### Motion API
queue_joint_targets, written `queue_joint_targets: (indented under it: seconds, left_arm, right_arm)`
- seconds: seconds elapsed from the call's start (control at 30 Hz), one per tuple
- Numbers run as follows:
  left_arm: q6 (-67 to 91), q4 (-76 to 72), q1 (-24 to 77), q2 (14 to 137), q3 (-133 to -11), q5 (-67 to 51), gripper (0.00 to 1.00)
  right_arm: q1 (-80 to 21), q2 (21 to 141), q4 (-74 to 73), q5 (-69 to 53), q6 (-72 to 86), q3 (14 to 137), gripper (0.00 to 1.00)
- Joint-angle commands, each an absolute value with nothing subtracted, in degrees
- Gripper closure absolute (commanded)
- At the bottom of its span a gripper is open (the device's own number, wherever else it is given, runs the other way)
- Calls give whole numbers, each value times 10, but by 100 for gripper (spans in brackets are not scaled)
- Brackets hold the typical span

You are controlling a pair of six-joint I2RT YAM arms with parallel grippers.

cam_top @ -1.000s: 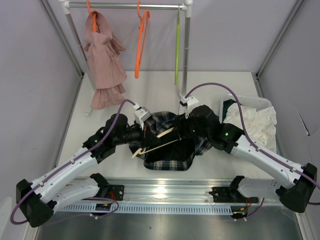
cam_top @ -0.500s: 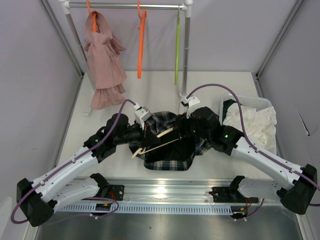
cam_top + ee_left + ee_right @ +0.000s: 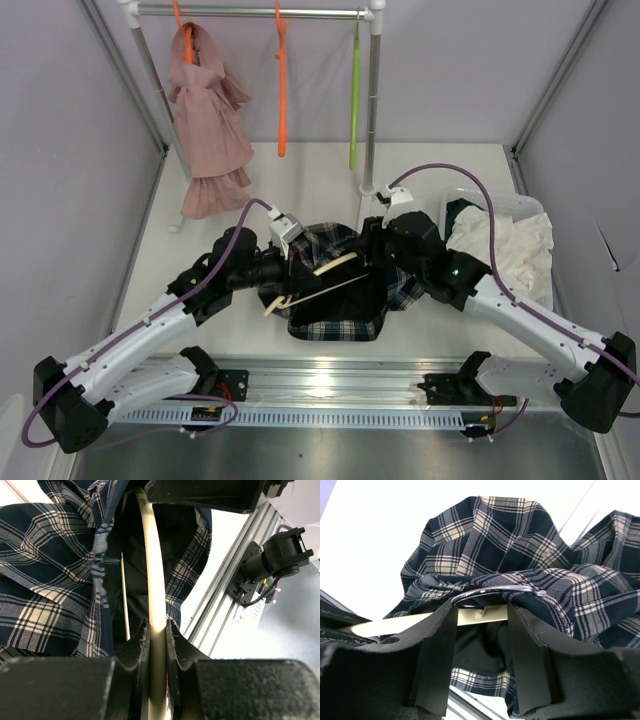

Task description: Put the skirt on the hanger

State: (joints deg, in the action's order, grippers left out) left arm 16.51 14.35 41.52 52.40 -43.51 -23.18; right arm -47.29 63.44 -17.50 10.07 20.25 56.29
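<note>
Being pinched by left gripper (image 3: 156, 626), hanger (image 3: 152, 555) in skirt (image 3: 45, 580) is straddled, perhaps untouched, by parted right gripper (image 3: 481, 611).

Skirt (image 3: 335, 305): woven plaid cloth, soft, matt; inner lining plain dark, also matt.
Hanger (image 3: 155, 575): cream plastic, smooth, faint sheen.
Wire loop (image 3: 492, 591): bright metal, polished.
Left pincer (image 3: 156, 630): black, matt, pads finely ridged.
Right pincer (image 3: 480, 617): black, matt, slightly grainy.
Counter (image 3: 300, 190): white, smooth, matt.
Rail (image 3: 330, 378): bare grey metal, grooved, dull shine.
Rack bar (image 3: 250, 12): metal tube, glossy.
Pink garment (image 3: 208, 130): thin cloth, matt, crinkled.
Orange hanger (image 3: 282, 90) and green hanger (image 3: 354, 100): smooth plastic.
Arm shells (image 3: 130, 350): white plastic, semi-gloss.
</note>
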Motion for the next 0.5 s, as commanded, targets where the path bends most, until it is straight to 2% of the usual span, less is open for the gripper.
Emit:
queue_joint_targets:
  seconds: [0.0, 0.2, 0.47]
  left_arm:
    - [162, 101, 418, 517, -458, -245, 100]
    - [167, 91, 423, 516, -457, -239, 100]
    - [167, 91, 431, 519, -456, -236, 100]
  right_arm:
    - [-475, 644, -135, 104, 225, 552, 53]
    - [-489, 655, -122, 112, 241, 545, 56]
    - [-498, 645, -107, 163, 251, 530, 73]
